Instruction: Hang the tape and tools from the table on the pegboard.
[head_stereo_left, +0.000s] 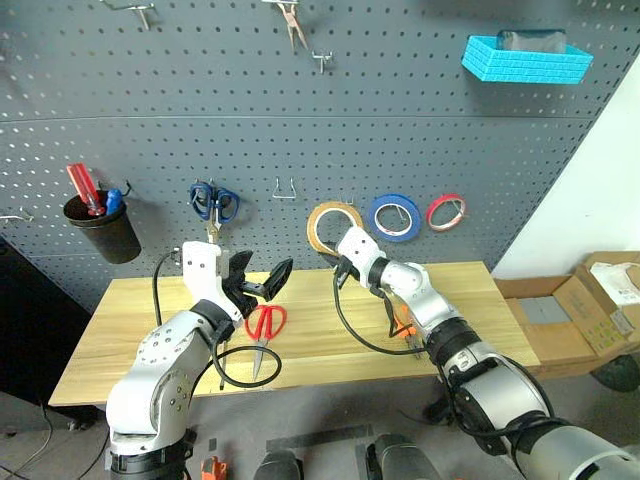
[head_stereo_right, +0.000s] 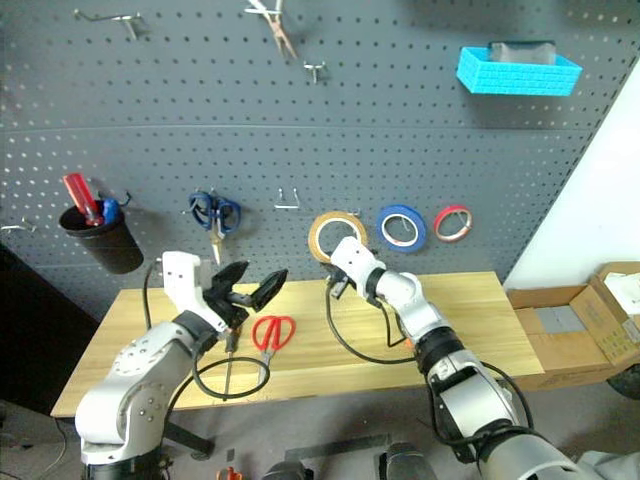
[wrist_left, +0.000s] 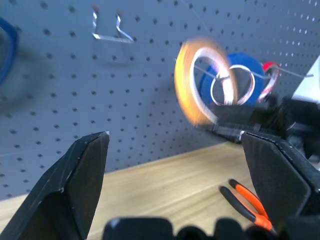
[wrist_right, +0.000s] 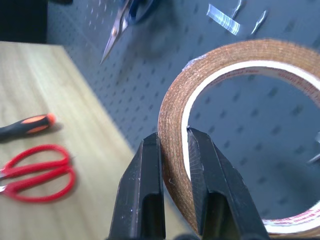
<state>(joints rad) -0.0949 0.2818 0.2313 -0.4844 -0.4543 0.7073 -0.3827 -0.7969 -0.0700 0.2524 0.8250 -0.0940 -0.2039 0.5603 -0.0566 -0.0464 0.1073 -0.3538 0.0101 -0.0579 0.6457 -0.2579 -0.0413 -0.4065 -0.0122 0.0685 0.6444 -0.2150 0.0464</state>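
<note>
Right claw (wrist_right: 172, 150) has the tan tape (head_stereo_left: 334, 226) pinched by its rim, one finger inside the ring and one outside, and it's holding the roll upright close against the pegboard (head_stereo_left: 300, 120), just left of the blue tape roll (head_stereo_left: 395, 216) and the red tape roll (head_stereo_left: 446, 210) already hanging there. Left claw (head_stereo_left: 258, 280) hovers above the counter (head_stereo_left: 130, 320) with its jaws spread wide and nothing between them. Down on the wood, the red-handled scissors (head_stereo_left: 264, 328) lie right beneath that open claw, the slim screwdriver (wrist_right: 27, 125) sits just beside them, and the orange-handled pliers (head_stereo_left: 403, 330) rest under the right arm. So the tape is the step in hand, and to my eye it's near the end of it: the roll is up at board height and a hook is through its centre. Next it needs the pinch let go. After that, three tools are left to collect, and there's a bare double hook (head_stereo_left: 284, 189) to the left, beside the blue-handled scissors (head_stereo_left: 213, 203)
</note>
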